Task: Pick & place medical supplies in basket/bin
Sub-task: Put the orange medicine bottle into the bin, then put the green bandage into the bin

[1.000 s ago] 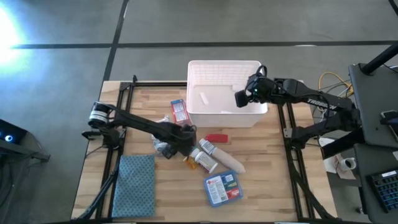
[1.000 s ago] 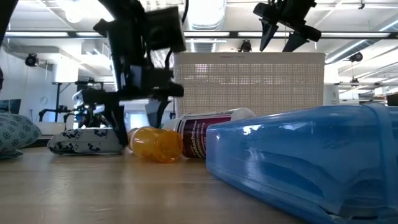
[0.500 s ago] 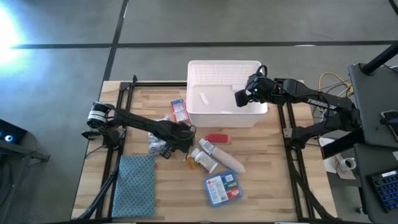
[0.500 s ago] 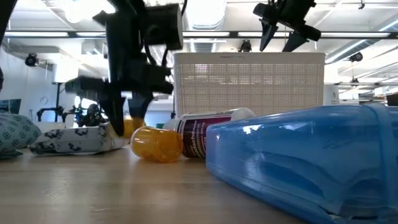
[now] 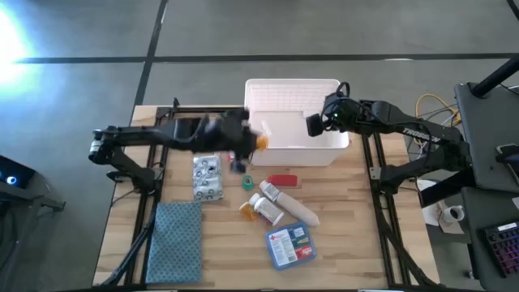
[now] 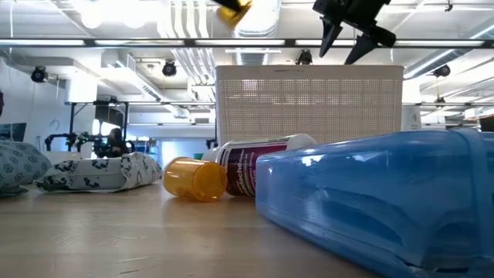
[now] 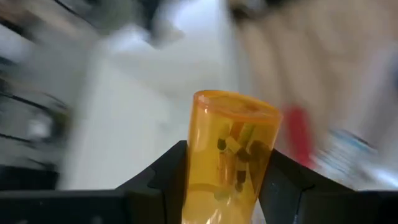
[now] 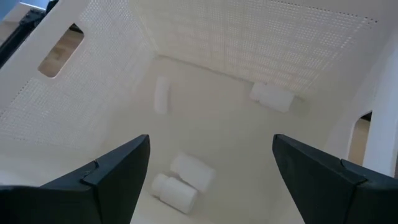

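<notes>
The left gripper [image 7: 224,180] is clamped on an orange vial [image 7: 231,152], its two dark fingers pressing the vial's sides; in the high view the vial [image 5: 260,142] sits at the white bin's [image 5: 334,144] near-left wall, raised above the tabletop [image 5: 349,235]. The vial looks light, rigid and smooth-walled, with small pieces loose inside, so I judge a mid-body hold like this one safest, firm enough that the slick plastic cannot slide.

The right gripper [image 8: 211,180] hangs over the bin's right side, fingers spread wide and holding nothing. White pill bottles [image 8: 180,183] already lie on the bin floor.

In front of the bin, the pale wooden tabletop carries a red tube [image 5: 281,180], another orange vial [image 6: 193,178], a blue first-aid packet [image 5: 289,244] and a patterned pouch [image 5: 207,176]. Beyond the bin, the low view shows an open room with ceiling lights.
</notes>
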`<control>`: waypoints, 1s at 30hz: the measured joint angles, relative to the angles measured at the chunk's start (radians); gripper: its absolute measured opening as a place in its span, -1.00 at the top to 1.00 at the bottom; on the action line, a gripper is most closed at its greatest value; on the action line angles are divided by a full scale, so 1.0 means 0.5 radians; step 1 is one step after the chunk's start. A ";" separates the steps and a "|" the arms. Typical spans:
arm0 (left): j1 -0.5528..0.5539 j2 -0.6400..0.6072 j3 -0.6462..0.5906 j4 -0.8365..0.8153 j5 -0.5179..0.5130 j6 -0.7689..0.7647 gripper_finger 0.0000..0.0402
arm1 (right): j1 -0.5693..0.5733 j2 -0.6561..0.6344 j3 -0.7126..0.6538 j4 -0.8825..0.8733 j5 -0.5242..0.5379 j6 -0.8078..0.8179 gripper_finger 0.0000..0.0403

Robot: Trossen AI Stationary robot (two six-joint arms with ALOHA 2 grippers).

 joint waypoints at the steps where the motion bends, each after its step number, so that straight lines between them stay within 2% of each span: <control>1: 0.057 0.023 0.013 0.127 -0.004 0.079 0.31 | 0.000 0.000 0.001 0.010 0.001 0.000 -0.63; 4: 0.240 0.132 0.052 0.450 -0.016 0.170 0.23 | 0.000 0.000 0.001 0.015 0.000 0.001 -0.63; 6: 0.350 0.219 0.100 0.511 -0.030 0.162 0.09 | 0.001 0.000 0.001 0.015 -0.004 0.001 -0.63; 10: 0.480 0.381 0.227 0.403 -0.043 0.116 -0.30 | 0.017 0.000 0.001 -0.026 -0.013 0.002 -0.63; 15: 0.429 0.441 0.430 0.010 -0.075 0.114 -0.66 | 0.031 -0.002 -0.002 -0.085 -0.016 0.002 -0.63; 19: 0.278 0.328 0.529 -0.443 -0.062 0.116 -0.73 | 0.031 -0.002 -0.004 -0.085 -0.014 -0.026 -0.63; 24: 0.082 0.164 0.442 -0.839 0.221 0.057 -0.74 | 0.031 -0.002 -0.007 -0.066 -0.013 -0.050 -0.63; 26: 0.029 0.133 0.330 -0.926 0.293 -0.117 -0.74 | 0.031 -0.002 -0.007 -0.065 -0.009 -0.051 -0.63; 30: -0.035 0.090 0.001 -0.924 0.310 -0.594 -0.74 | 0.031 -0.002 -0.007 -0.061 -0.008 -0.065 -0.63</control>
